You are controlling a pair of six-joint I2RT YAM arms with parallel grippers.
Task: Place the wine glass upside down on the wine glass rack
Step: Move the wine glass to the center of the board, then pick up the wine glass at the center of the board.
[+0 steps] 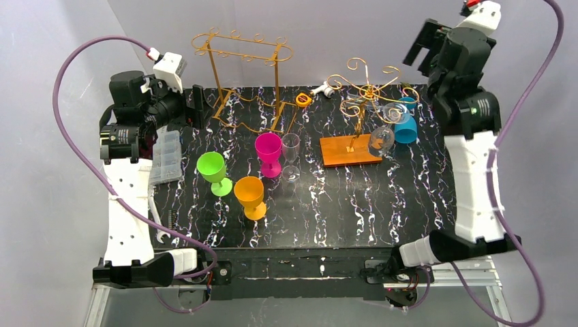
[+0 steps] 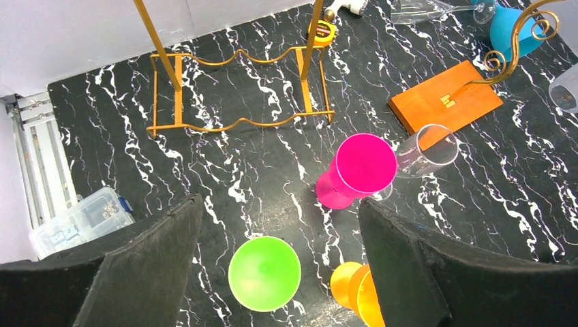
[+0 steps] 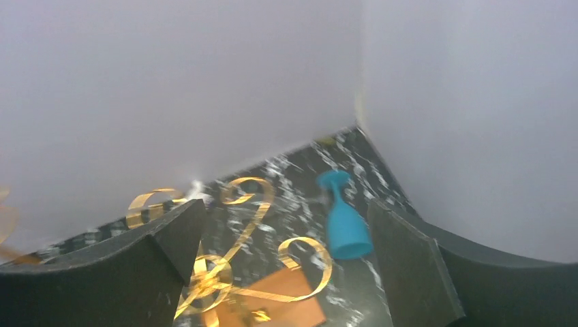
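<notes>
The scroll-topped gold wine glass rack (image 1: 361,85) stands on an orange wooden base (image 1: 350,150) at the back right. One clear glass hangs tilted at its right side and another lies behind it, with a blue glass (image 1: 407,127) beside them. A clear wine glass (image 1: 291,154) stands upright mid-table next to a pink glass (image 1: 268,153). Both also show in the left wrist view, the clear glass (image 2: 429,150) and the pink glass (image 2: 364,167). My left gripper (image 1: 199,105) is open and empty, high above the green glass (image 2: 264,272). My right gripper (image 1: 421,48) is open and empty, raised to the right of the rack (image 3: 252,204).
A green glass (image 1: 213,170) and an orange glass (image 1: 250,196) stand front left of the pink one. A tall gold frame rack (image 1: 242,51) stands at the back. A clear plastic box (image 1: 165,155) lies at the left edge. A yellow tape measure (image 1: 304,99) lies at the back.
</notes>
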